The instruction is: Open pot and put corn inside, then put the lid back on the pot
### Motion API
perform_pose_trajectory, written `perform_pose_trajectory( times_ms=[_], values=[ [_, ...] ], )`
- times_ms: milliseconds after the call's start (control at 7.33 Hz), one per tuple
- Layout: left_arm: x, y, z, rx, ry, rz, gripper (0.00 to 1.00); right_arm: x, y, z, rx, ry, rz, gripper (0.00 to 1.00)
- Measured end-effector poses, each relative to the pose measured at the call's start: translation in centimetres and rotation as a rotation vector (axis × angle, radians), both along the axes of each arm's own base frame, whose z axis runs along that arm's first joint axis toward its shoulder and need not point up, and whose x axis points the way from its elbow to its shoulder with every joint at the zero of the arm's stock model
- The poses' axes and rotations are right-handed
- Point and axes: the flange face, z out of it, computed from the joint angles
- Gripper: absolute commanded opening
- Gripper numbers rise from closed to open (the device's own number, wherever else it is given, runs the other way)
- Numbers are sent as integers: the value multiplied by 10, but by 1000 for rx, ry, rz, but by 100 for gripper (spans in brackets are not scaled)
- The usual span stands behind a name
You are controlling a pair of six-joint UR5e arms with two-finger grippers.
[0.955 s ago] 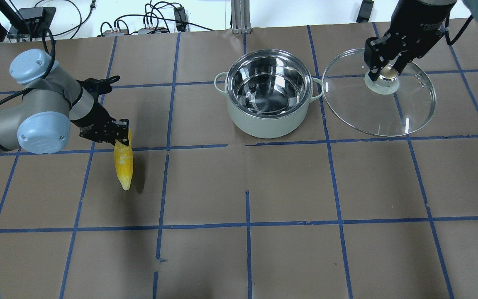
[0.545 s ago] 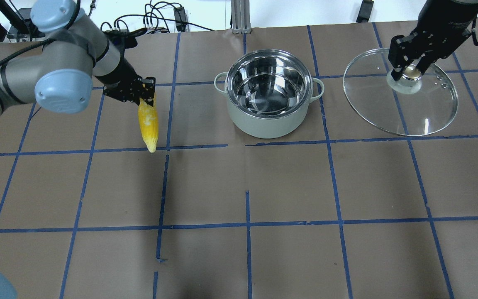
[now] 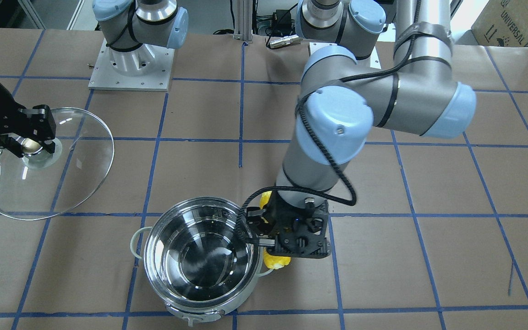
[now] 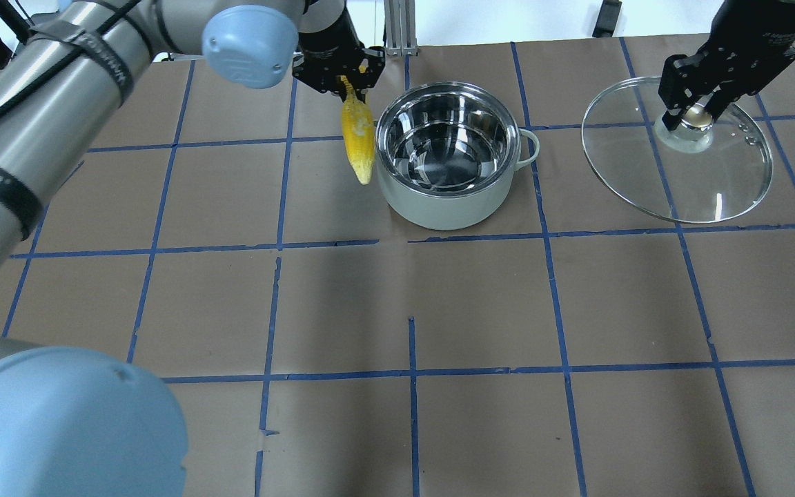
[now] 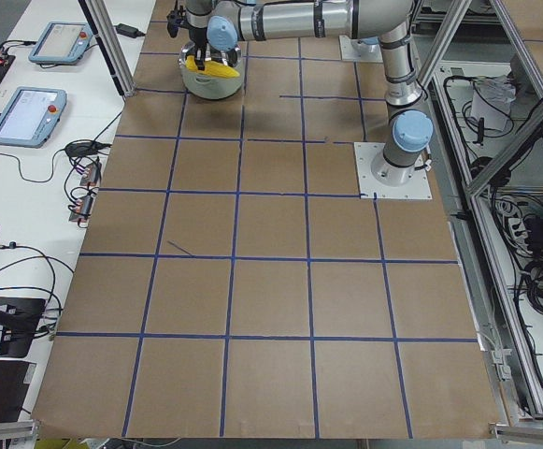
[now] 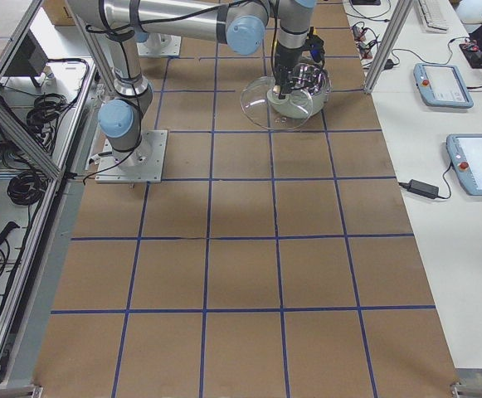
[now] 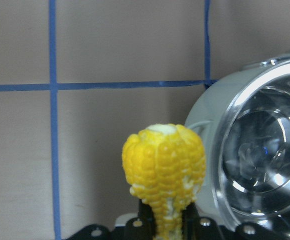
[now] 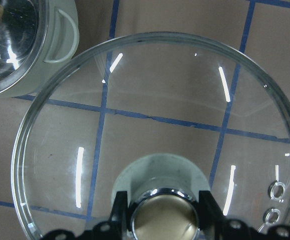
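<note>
The corn (image 4: 358, 138) hangs in the air from the left hand (image 4: 346, 81), which is closed narrowly on the cob's thick end. The tapered tip points down and toward the near side. In the left wrist view the blunt yellow end stands up between the two fingers (image 7: 144, 220), with the kernels plainly visible.

The cob is just left of the pot (image 4: 439, 210), close beside its left wall and outside the rim, not over the opening. It hides the pot's left handle in the overhead view.

The pot stands upright on the bench (image 4: 480, 310) at the far middle. It is uncovered, and its shiny inside holds nothing. Its right handle (image 4: 530, 146) points toward the lid (image 4: 680, 186).

The lid is well to the right of the pot and apart from it. The right hand (image 4: 693, 114) is clamped on its centre knob (image 8: 162, 215), one finger on each side. The glass dome looks tilted. Its rim is held clear of the bench.

The bench is covered in brown paper crossed by blue tape lines (image 4: 411, 373).
</note>
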Motion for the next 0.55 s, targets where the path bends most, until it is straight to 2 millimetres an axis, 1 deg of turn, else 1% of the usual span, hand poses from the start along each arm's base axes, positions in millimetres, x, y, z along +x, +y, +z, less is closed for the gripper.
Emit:
perform_pose_trajectory(
  times_ms=[136,273,409,545],
  values=[
    [-33,-5,-16,12,-4,6,24,0,0,0,0,-1,0,34],
    [-59,-10,-28,13,-3,16,32,0,-1,-2,2,-1,0,35],
    [-74,-17,-36,7,0,21,70,-1,-3,-3,5,-2,-1,35],
    [-83,-23,-45,7,1,20,100,-1,-3,-4,6,-2,-1,35]
  ],
)
